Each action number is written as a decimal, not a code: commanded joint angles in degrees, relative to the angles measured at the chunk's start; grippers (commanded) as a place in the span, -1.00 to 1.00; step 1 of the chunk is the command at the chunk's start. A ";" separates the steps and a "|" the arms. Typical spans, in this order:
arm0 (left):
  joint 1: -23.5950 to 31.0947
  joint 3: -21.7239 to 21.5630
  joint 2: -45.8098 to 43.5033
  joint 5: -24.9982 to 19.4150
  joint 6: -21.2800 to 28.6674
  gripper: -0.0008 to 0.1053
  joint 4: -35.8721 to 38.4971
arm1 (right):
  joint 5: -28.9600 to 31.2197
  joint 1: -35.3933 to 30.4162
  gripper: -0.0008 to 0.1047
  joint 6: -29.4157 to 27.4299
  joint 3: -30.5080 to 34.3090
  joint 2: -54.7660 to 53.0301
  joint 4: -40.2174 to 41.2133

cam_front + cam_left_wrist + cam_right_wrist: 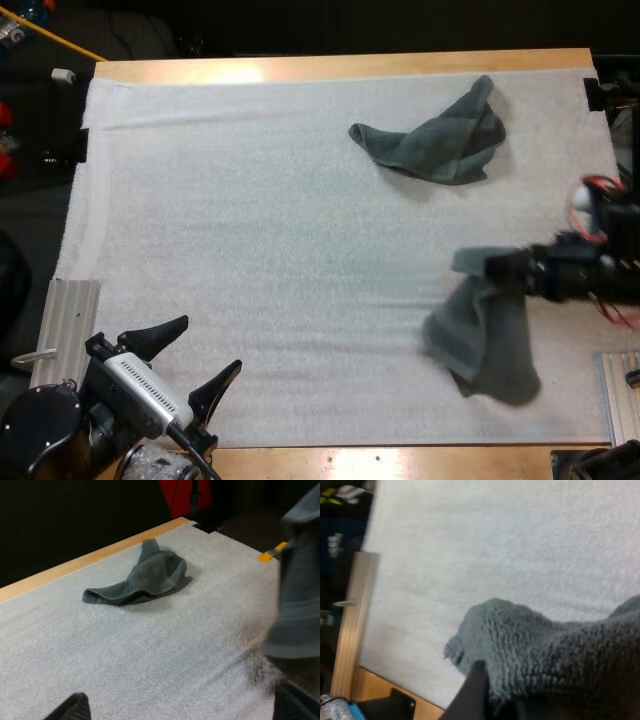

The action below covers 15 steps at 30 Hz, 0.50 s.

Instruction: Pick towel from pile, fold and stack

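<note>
While my right gripper (pixel 497 268) is pinching one grey-green towel (pixel 485 345) by its upper edge, the cloth is hanging down in a loose drape over the near right part of the white mat (pixel 250 230); whether its lower end is touching the mat, I cannot tell. Up close, a black finger (pixel 470 695) is pressing into the towel's nubby fold. At the far right of the mat, a second towel (pixel 435 135) is lying crumpled, well apart from the held one and near the far edge of the wooden table (pixel 340 66). My left gripper (pixel 208 345) is hovering over the mat's near left corner, fingers spread wide, gripping nothing.
</note>
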 commanded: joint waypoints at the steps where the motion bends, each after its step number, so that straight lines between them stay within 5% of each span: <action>1: -0.14 -0.24 0.08 0.37 -0.68 0.33 -0.13 | -0.56 0.87 -0.99 -0.75 -0.45 2.65 -2.01; 15: -0.14 -0.24 0.08 0.37 -0.68 0.33 -0.13 | -0.97 19.59 -0.99 8.35 -3.82 27.98 -33.94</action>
